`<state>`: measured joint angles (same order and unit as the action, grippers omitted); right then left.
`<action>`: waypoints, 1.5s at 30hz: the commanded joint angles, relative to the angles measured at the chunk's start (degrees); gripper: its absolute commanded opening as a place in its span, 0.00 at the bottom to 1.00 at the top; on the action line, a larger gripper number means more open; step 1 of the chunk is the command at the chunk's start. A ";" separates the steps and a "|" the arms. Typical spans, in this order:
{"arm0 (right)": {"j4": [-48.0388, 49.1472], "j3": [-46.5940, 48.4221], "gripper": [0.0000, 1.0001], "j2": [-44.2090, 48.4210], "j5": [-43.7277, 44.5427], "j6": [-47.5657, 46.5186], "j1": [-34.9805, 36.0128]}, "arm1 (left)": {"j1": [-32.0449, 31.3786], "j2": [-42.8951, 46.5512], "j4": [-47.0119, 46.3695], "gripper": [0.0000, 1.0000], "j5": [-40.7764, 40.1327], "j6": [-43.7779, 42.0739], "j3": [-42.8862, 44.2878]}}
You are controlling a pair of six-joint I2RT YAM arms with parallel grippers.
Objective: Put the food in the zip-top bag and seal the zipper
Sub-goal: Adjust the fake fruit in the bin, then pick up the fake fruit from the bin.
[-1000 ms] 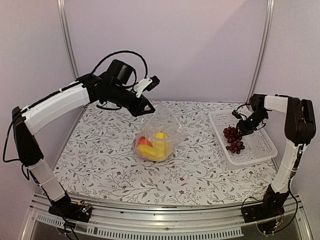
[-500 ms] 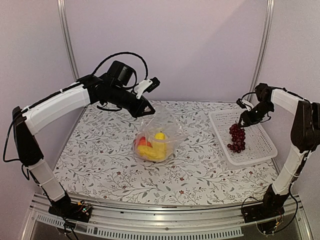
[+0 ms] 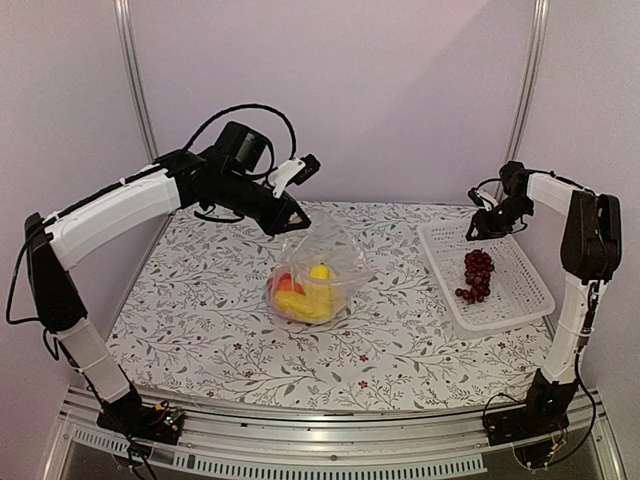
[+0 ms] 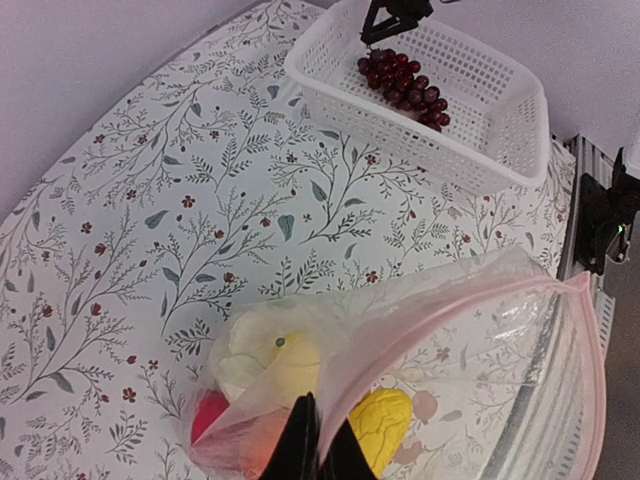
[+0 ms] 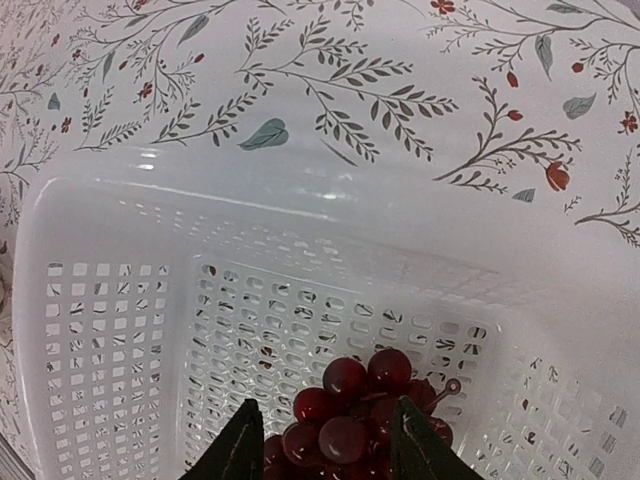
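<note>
left gripper pinched shut on rim of one zip-top bag | bag bottom on table, at least four food pieces inside: two yellow, one red, one pale | right gripper half-spread above one grape bunch in one basket, empty

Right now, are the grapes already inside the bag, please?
No, the grapes are over at the basket, well apart from the bag.
</note>
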<state>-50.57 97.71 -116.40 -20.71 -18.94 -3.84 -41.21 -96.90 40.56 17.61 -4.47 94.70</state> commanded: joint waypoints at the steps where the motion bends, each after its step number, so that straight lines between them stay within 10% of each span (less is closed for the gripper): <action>1: 2.17 1.25 0.42 -2.72 4.87 2.95 -0.37 | -0.71 0.08 -0.74 0.04 0.42 0.16 -1.07; 22: 3.78 1.74 0.52 -10.59 6.43 4.76 -1.26 | -0.71 0.75 -1.36 0.05 0.08 0.05 -2.85; 35: 1.92 1.39 0.02 -8.75 -6.50 3.12 -1.24 | -0.80 1.51 -0.83 0.04 -0.71 0.20 -2.37; 45: 1.49 -0.86 0.00 6.89 -9.15 1.32 -1.26 | -1.00 -0.51 -1.67 0.04 0.63 0.63 -0.96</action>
<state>-48.82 97.03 -118.34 -26.65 -16.34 -4.99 -41.28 -96.77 39.68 17.50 -4.36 92.84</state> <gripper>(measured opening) 0.005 0.046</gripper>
